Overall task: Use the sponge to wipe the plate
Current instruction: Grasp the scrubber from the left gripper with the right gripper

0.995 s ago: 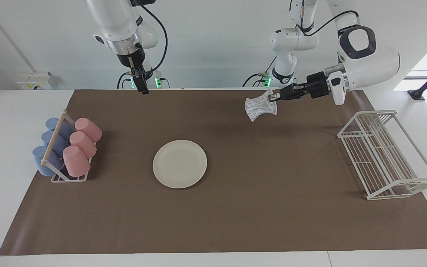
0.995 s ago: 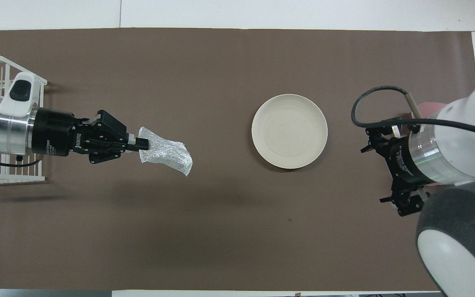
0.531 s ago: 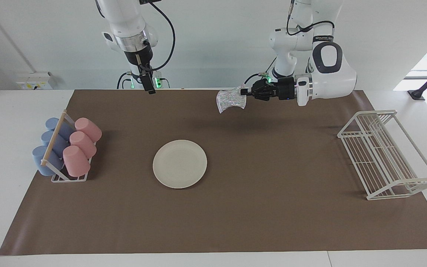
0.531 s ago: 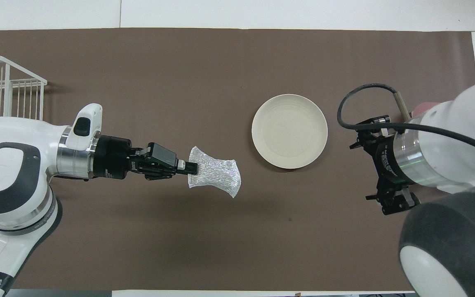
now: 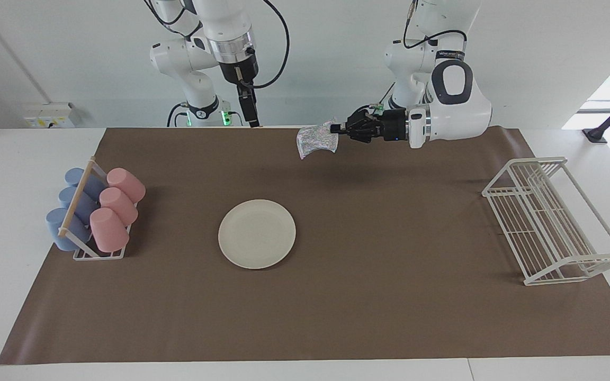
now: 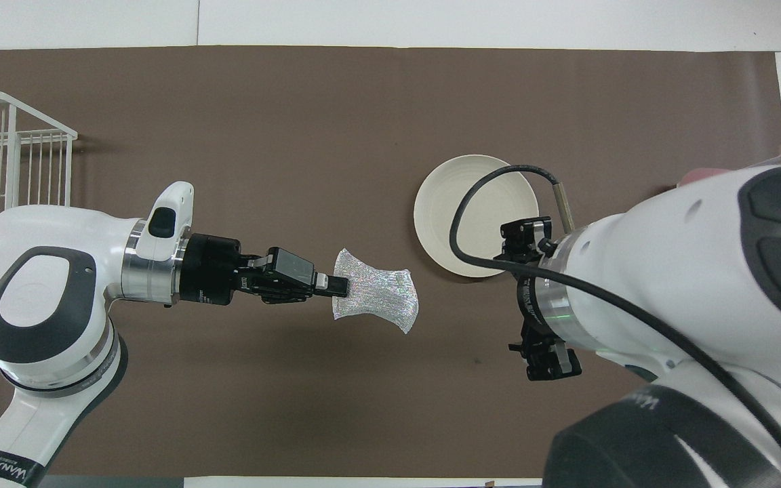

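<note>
I count one plate [image 5: 257, 234], one sponge [image 5: 315, 141], three pink cups [image 5: 115, 208] and three blue cups [image 5: 74, 203] in one cup rack [image 5: 83, 254], one white wire rack [image 5: 551, 222], and two arms.

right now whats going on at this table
The left gripper is shut on the sponge and holds it in the air over the brown mat, not yet at the plate, which lies bare on the mat. The right gripper hangs open above the mat near the plate, holding nothing.
</note>
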`<action>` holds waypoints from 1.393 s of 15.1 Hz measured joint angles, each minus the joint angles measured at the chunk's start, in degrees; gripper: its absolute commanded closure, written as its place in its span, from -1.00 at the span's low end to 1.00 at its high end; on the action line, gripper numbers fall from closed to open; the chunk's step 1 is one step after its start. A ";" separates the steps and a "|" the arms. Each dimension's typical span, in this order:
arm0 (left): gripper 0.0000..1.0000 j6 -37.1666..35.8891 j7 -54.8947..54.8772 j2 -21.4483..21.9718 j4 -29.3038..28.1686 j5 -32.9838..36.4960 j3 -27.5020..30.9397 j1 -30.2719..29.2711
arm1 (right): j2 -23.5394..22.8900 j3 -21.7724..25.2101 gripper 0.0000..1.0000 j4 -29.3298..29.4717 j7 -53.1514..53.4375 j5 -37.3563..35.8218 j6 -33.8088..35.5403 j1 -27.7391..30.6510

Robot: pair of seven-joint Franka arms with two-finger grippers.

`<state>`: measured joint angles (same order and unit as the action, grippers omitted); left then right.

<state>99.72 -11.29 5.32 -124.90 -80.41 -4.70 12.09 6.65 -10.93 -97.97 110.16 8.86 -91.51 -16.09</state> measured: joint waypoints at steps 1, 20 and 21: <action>1.00 0.00 -0.01 0.10 -0.09 0.00 0.00 0.01 | 0.05 -0.04 -1.00 -0.47 1.14 0.27 -0.47 -0.80; 1.00 -1.78 -3.53 0.97 -1.88 -0.70 0.20 0.31 | 2.28 -0.33 -1.00 -16.50 5.92 9.15 -28.07 -8.48; 1.00 -2.24 -4.32 0.97 -2.17 -0.74 0.38 0.11 | 2.29 -0.33 -1.00 -16.60 5.92 9.16 -28.11 -8.49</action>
<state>97.47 -15.61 6.28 -127.07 -81.15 -4.32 12.20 8.94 -11.26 -114.57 116.07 18.02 -119.62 -24.58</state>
